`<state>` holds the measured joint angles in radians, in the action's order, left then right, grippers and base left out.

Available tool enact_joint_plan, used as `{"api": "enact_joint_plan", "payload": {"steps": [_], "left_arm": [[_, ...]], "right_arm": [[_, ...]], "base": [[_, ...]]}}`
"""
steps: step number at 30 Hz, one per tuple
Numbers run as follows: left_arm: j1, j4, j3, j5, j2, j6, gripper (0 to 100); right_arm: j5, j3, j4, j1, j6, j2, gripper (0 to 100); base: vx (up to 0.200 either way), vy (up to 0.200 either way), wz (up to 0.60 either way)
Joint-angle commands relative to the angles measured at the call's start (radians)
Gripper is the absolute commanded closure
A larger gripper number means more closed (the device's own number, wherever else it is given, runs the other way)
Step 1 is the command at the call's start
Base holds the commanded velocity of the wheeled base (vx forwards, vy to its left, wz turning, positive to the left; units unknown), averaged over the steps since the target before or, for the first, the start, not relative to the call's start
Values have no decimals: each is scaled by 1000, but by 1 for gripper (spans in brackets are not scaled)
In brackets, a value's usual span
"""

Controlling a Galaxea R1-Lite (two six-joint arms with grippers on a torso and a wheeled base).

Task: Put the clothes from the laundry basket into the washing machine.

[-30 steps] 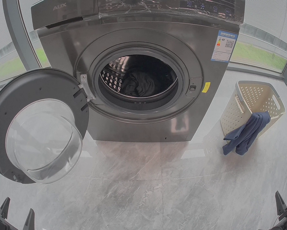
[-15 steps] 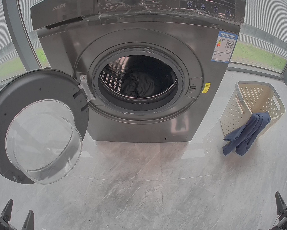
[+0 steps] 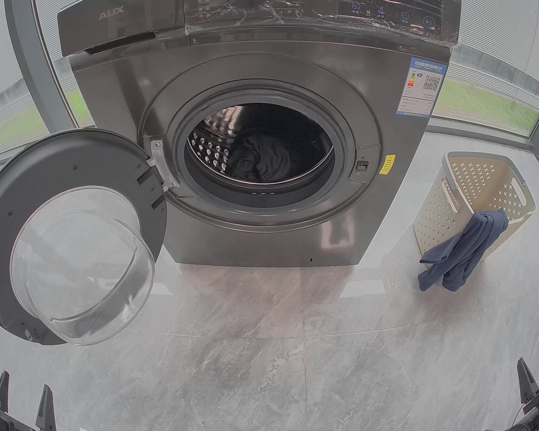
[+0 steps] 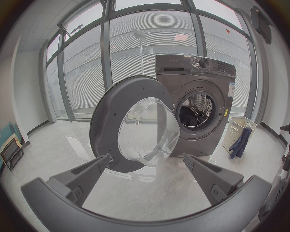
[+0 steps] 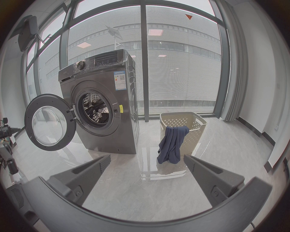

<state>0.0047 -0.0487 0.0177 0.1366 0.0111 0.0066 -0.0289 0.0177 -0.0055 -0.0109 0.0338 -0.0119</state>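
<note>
While both arms sit low at the near edge of the scene, our left gripper (image 3: pixel 23 391) is in the near left corner with its two fingers spread wide and nothing between them. Our right gripper (image 3: pixel 537 356) is in the near right corner, equally wide and holding nothing.

Between them and the washing machine (image 3: pixel 113 101) we see a broad stretch of grey tiled floor (image 3: pixel 286 353). The machine stands at the far side, in front of tall windows (image 5: pixel 181 60). Its round door (image 3: pixel 68 161) is swung out to the left on its hinge, so the dark rim and the clear glass bowl (image 3: pixel 77 267) jut toward the near left, ahead of our left gripper and well apart from it. The drum (image 3: pixel 214 144) is uncovered, and a dark garment (image 3: pixel 261 157) lies inside on its bottom.

The laundry basket (image 3: pixel 451 207) stands upright on the floor to the right of the machine, with a strip of floor between it and the machine's right edge. A blue garment (image 3: pixel 461 250) hangs over the basket's near rim and drapes down the outer wall toward the floor, far ahead of our right gripper.
</note>
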Motion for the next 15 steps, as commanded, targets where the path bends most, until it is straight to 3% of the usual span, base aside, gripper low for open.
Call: {"api": "enact_joint_plan", "payload": {"steps": [1, 4, 5, 9, 15], "left_arm": [[-2, -2, -16, -34, -10, 3, 0], [-3, 52, -18, -161, -10, -4, 0], [-3, 61, -15, -170, -8, -10, 0], [-2, 47, -18, -147, -10, -13, 0], [-2, 47, -18, -147, -8, -17, 0]], "right_arm": [[0, -16, -1, 0, 0, 12, 0], [0, -16, -1, 0, 0, 12, 0], [0, -16, -1, 0, 0, 12, 0], [0, -16, -1, 0, 0, 12, 0], [0, -16, -1, 0, 0, 12, 0]], "base": [[0, 0, 0], [0, 0, 0], [0, 0, 0], [0, 0, 0], [0, -200, 0]]}}
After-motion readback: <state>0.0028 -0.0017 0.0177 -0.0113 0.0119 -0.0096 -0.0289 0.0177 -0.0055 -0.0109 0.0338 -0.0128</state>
